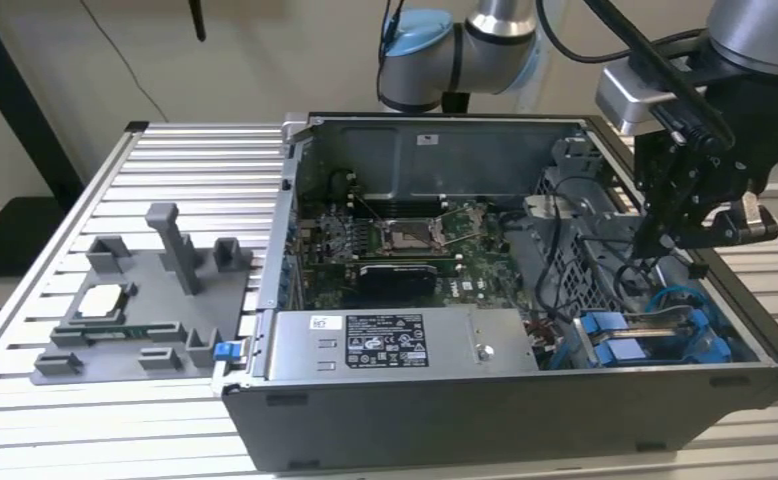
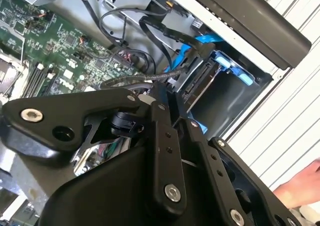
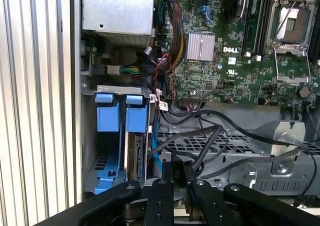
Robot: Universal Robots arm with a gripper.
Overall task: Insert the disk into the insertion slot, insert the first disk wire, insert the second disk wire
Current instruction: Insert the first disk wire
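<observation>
The insertion slot (image 1: 629, 348) is the grey bay with blue rails in the open computer case, at the exterior view's lower right. The disk (image 3: 134, 156) stands edge-on between the blue rails (image 3: 107, 118) and also shows inside the bay in the second wrist view (image 2: 200, 83). My gripper (image 1: 653, 245) reaches down into the case just behind the bay. In both wrist views its fingers (image 3: 162, 188) are closed on a black wire connector (image 3: 179, 168), with the black braided wire (image 2: 120, 80) trailing off toward the board. The connector sits close beside the disk's end (image 2: 172, 83).
Loose black cables (image 3: 225, 131) cross the perforated grey floor beside the bay. The green motherboard (image 1: 403, 240) and a grey power supply box (image 1: 403, 342) fill the case. A grey fixture with parts (image 1: 149, 300) sits on the slatted table. A person's hand (image 2: 300, 186) is outside the case.
</observation>
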